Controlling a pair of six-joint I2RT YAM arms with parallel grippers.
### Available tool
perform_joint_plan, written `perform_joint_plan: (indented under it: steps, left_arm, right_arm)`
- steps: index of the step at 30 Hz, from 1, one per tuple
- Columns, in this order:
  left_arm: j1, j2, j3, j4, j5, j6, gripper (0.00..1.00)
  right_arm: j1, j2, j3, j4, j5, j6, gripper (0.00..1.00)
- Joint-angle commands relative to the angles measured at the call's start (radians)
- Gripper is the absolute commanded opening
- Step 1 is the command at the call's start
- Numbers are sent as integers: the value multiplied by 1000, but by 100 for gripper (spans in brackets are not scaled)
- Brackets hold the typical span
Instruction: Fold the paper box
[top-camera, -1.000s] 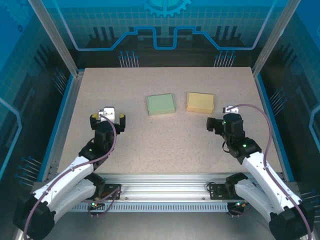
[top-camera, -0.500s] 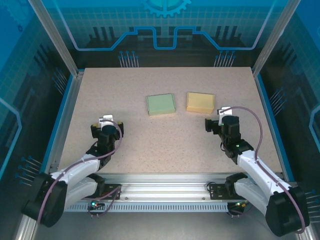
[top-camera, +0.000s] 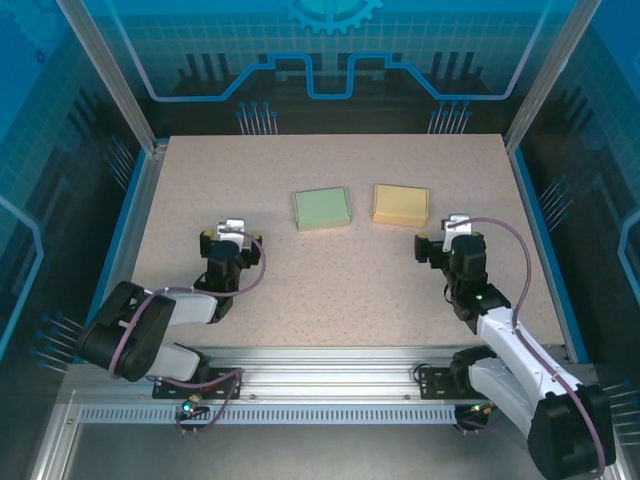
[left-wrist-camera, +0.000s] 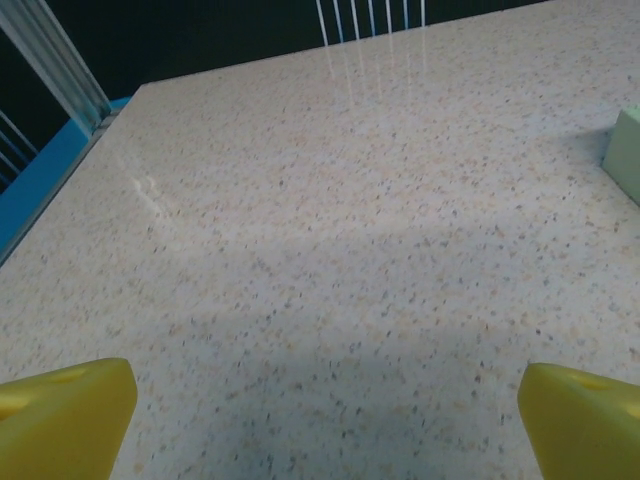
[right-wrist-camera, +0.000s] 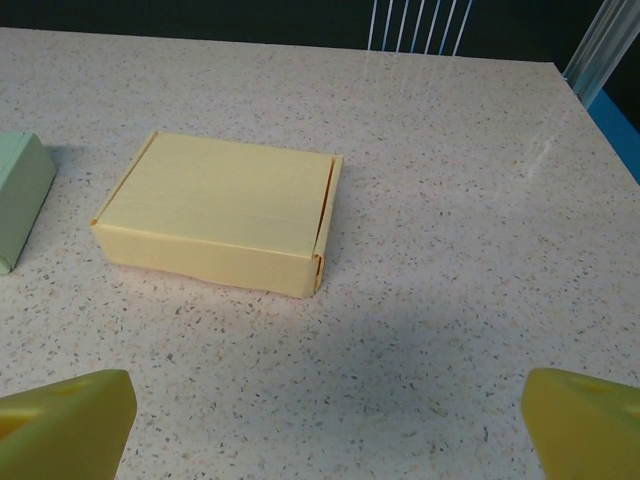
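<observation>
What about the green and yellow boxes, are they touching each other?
Apart. The top view shows bare table between the green box and the yellow box.

Tabletop (top-camera: 330, 280): beige speckled stone-look, matte, spreading ahead of and between left claw (top-camera: 228, 234) and right claw (top-camera: 447, 242).
Blue trim (top-camera: 124, 235) runs outboard of the left claw. A matching strip runs outboard of the right claw.
Aluminium rail (top-camera: 330, 385) lies behind both claws, along the near edge.
Slanted metal posts (top-camera: 108, 75) rise far ahead, at the far corners.
Back panel (top-camera: 330, 60), well ahead of the claws: translucent blue, with grid and circuit lines and a gear emblem (top-camera: 332, 12) at the top.
White streak reflections (left-wrist-camera: 372, 40) on the far tabletop, ahead of the left claw. Soft glare patch (left-wrist-camera: 150, 190) ahead-left.
</observation>
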Motion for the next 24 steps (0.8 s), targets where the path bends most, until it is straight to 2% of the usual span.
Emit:
perform_joint_plan:
  steps: [1, 6, 8, 11, 15, 16, 18, 19, 24]
  left_arm:
    - [33, 21, 36, 109, 53, 41, 99]
    - [94, 95, 9, 243, 90, 4, 99]
    - [105, 87, 11, 218, 101, -13, 99]
    - [145, 81, 16, 189, 175, -43, 99]
    - [236, 114, 40, 144, 381, -95, 99]
    - [243, 147, 51, 166, 397, -88, 99]
    - [262, 124, 73, 76, 452, -104, 99]
    - [267, 139, 73, 109, 474, -98, 99]
    - [306, 134, 92, 61, 556, -123, 99]
  right_arm:
    - [-23, -30, -22, 24, -14, -6, 100]
    - [-33, -44, -43, 40, -25, -7, 100]
    - [-36, -49, -51, 51, -28, -9, 100]
    - [-39, -52, -64, 68, -37, -18, 100]
    - [-50, -52, -78, 92, -43, -27, 100]
    - [-52, -52, -81, 98, -44, -29, 100]
    - [-55, -55, -88, 110, -48, -30, 100]
    - [-56, -57, -91, 114, -49, -31, 100]
    - [-67, -65, -111, 143, -64, -36, 100]
